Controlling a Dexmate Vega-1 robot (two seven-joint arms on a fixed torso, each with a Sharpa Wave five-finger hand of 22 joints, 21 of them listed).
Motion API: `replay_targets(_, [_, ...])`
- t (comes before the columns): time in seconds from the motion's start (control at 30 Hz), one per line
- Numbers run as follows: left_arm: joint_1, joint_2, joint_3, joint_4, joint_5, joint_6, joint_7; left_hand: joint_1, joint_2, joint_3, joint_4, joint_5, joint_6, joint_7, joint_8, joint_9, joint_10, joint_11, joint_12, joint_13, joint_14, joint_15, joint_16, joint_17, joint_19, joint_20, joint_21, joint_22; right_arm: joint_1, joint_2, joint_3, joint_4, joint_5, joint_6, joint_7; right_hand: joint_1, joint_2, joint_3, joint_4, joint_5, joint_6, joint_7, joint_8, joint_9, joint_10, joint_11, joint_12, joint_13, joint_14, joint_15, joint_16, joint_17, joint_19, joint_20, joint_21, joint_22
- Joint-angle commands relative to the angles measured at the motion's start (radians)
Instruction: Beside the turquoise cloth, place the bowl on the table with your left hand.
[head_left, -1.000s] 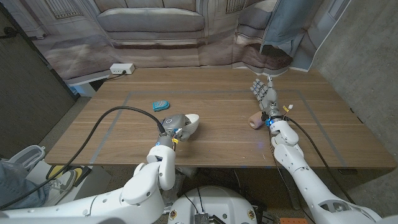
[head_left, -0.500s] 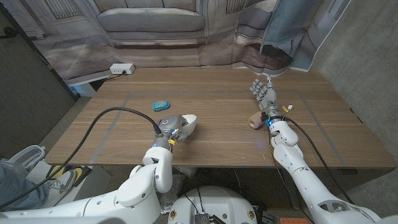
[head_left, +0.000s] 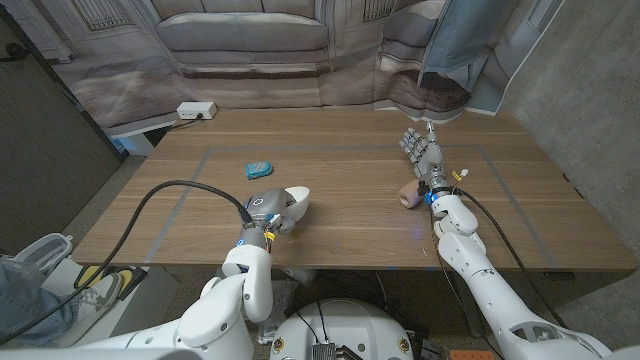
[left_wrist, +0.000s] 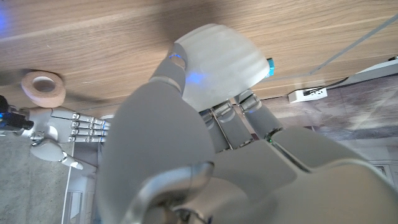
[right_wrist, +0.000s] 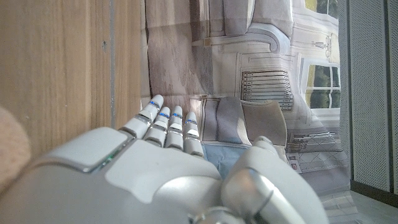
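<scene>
Drawn nearer, left hand (head_left: 266, 212) grips white bowl (head_left: 295, 201).

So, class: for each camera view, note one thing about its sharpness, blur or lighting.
Head view: evenly lit and sharp across the table. Left wrist view: the left robot hand is large and soft-focused, with a blue glow on the bowl. Right wrist view: the right robot hand is blurred, the backdrop sharper.
</scene>
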Motion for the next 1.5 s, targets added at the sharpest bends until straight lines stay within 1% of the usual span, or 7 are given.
replay_targets(0.03, [0.122, 0.054, -0.142, -0.034, -0.093, -0.066, 0.091, 0.044, 0.054, 0.027, 0.030, 0.009, 0.127, 0.007, 0.018, 0.005, 0.013, -0.001, 0.006, 0.006, 0.013, -0.031, 0.002, 0.014, -0.006, -0.036, 0.007, 0.002, -0.015, 0.000, -0.008, -0.024, -0.010, -0.005, -0.017, 0.000, 0.008, -0.007, 0.000, 0.007, 0.006, -0.002, -0.002, 0.003, 0.008, 0.002, -0.002, 0.005, 0.004, -0.001, 0.000, 0.003, 0.011, -0.001, 0.000, 0.004])
replay_targets(0.57, [0.163, 0.101, -0.188, -0.082, -0.172, -0.040, 0.140, 0.041, 0.052, 0.027, 0.032, 0.009, 0.130, 0.012, 0.018, 0.005, 0.016, -0.001, 0.005, 0.016, 0.010, -0.030, 0.000, 0.019, -0.015, -0.036, 0.011, 0.002, -0.025, -0.010, -0.022, -0.037, -0.009, -0.013, -0.028, -0.001, 0.008, -0.008, 0.000, 0.007, 0.007, -0.002, -0.002, 0.003, 0.008, 0.001, -0.002, 0.005, 0.004, -0.001, 0.000, 0.003, 0.012, -0.001, -0.003, 0.004])
replay_targets(0.7, [0.219, 0.120, -0.262, -0.096, -0.225, -0.072, 0.163, 0.041, 0.052, 0.027, 0.032, 0.009, 0.128, 0.013, 0.017, 0.005, 0.015, -0.001, 0.004, 0.019, 0.007, -0.030, -0.001, 0.020, -0.020, -0.036, 0.011, 0.002, -0.024, -0.012, -0.023, -0.034, -0.010, -0.014, -0.026, -0.001, 0.009, -0.008, -0.001, 0.007, 0.007, -0.003, -0.002, 0.003, 0.008, 0.002, -0.002, 0.005, 0.004, -0.002, 0.000, 0.003, 0.012, -0.001, -0.003, 0.004])
replay_targets(0.97, [0.283, 0.149, -0.353, -0.101, -0.287, -0.113, 0.209, 0.042, 0.053, 0.028, 0.033, 0.009, 0.130, 0.014, 0.017, 0.004, 0.013, 0.000, 0.002, 0.024, 0.001, -0.029, -0.003, 0.022, -0.027, -0.037, 0.012, 0.003, -0.022, -0.011, -0.022, -0.028, -0.009, -0.012, -0.026, -0.001, 0.009, -0.009, -0.001, 0.007, 0.007, -0.003, -0.002, 0.003, 0.007, 0.000, -0.002, 0.005, 0.004, -0.001, 0.000, 0.003, 0.013, -0.001, -0.004, 0.004])
replay_targets(1.17, [0.374, 0.171, -0.486, -0.057, -0.350, -0.242, 0.268, 0.042, 0.054, 0.029, 0.032, 0.010, 0.133, 0.013, 0.018, 0.004, 0.015, -0.001, 0.002, 0.028, 0.001, -0.030, -0.003, 0.025, -0.030, -0.036, 0.014, 0.003, -0.017, -0.010, -0.022, -0.023, -0.013, -0.012, -0.029, -0.001, 0.009, -0.009, -0.001, 0.007, 0.007, -0.003, -0.002, 0.003, 0.008, 0.004, -0.002, 0.005, 0.005, 0.000, 0.000, 0.003, 0.013, -0.001, -0.005, 0.004])
replay_targets(1.37, [0.412, 0.191, -0.561, -0.030, -0.388, -0.314, 0.274, 0.042, 0.054, 0.029, 0.033, 0.009, 0.136, 0.012, 0.018, 0.004, 0.016, -0.001, 0.001, 0.031, -0.004, -0.028, -0.004, 0.028, -0.036, -0.036, 0.015, 0.003, -0.016, -0.009, -0.020, -0.023, -0.016, -0.013, -0.036, -0.001, 0.010, -0.010, -0.001, 0.007, 0.006, -0.003, -0.002, 0.003, 0.009, 0.003, -0.001, 0.005, 0.004, -0.001, 0.000, 0.003, 0.014, -0.001, -0.006, 0.004])
replay_targets(1.5, [0.456, 0.205, -0.638, -0.024, -0.438, -0.356, 0.263, 0.043, 0.053, 0.029, 0.032, 0.009, 0.140, 0.013, 0.019, 0.003, 0.018, -0.001, 0.001, 0.033, -0.006, -0.030, -0.005, 0.029, -0.041, -0.035, 0.015, 0.003, -0.017, -0.009, -0.020, -0.025, -0.016, -0.014, -0.039, -0.001, 0.010, -0.010, -0.001, 0.007, 0.007, -0.002, -0.002, 0.003, 0.008, 0.001, -0.002, 0.005, 0.005, -0.002, 0.000, 0.003, 0.014, -0.001, -0.007, 0.004])
